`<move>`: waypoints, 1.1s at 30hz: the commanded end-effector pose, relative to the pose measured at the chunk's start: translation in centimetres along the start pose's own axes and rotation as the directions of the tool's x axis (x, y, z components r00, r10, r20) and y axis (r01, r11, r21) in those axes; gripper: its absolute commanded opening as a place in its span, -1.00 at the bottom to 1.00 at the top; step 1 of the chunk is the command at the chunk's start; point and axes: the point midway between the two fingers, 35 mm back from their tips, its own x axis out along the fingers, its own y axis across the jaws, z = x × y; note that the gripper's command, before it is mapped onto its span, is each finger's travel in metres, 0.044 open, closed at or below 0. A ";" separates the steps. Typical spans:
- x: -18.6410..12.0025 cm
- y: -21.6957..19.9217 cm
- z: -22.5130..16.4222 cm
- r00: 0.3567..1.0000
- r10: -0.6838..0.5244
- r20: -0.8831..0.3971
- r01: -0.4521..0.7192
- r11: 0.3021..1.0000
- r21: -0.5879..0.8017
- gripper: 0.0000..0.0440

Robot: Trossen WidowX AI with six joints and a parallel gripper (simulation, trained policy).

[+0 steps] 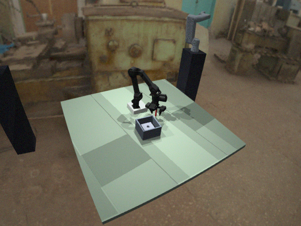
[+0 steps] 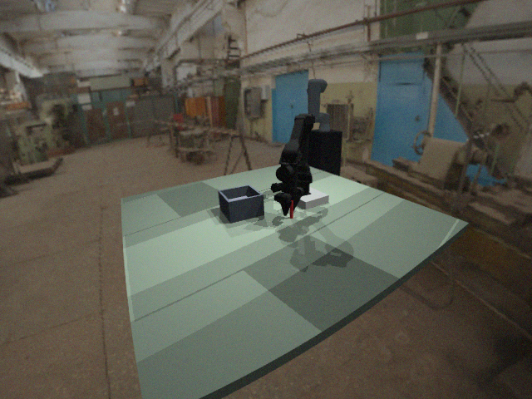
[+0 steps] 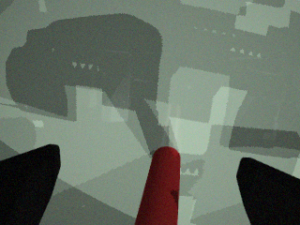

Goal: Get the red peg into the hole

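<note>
Two black fingers poke in from the lower left and lower right of the wrist view, both cut off by the frame edge, and the peg (image 1: 155, 112) (image 2: 292, 209) (image 3: 164, 187) between them runs out of the bottom of the frame, so one end of it is lost. Top view's no great help there either, since the claw (image 1: 156, 112) (image 2: 288, 211) (image 3: 151, 163) covers part of the peg's upper end. Can't see much into the box (image 1: 152, 134) (image 2: 243, 209) from the exterior view, just a bit of pale stuff past the rim; the top view shows the white plate (image 1: 145, 125) with a dark hole around its middle. As for the peg, it's a plain red round stick, standing upright outside the box, near it, just right of centre in the top view. Claw's wide open around it, with gaps on both sides, so not gripping. The arm (image 1: 135, 84) (image 2: 296, 139) goes up from its white base (image 1: 140, 111) (image 2: 320, 200), bends over at the top and points the claw down.
</note>
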 end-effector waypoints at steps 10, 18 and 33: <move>0.3 -0.5 -0.3 0.996 -0.035 -0.079 0.040 0.998 0.055 -0.83; -1.4 0.6 0.8 0.999 0.006 -0.032 -0.006 1.000 0.015 -1.00; -7.0 3.4 4.4 0.990 0.090 0.106 -0.083 0.994 -0.075 -1.00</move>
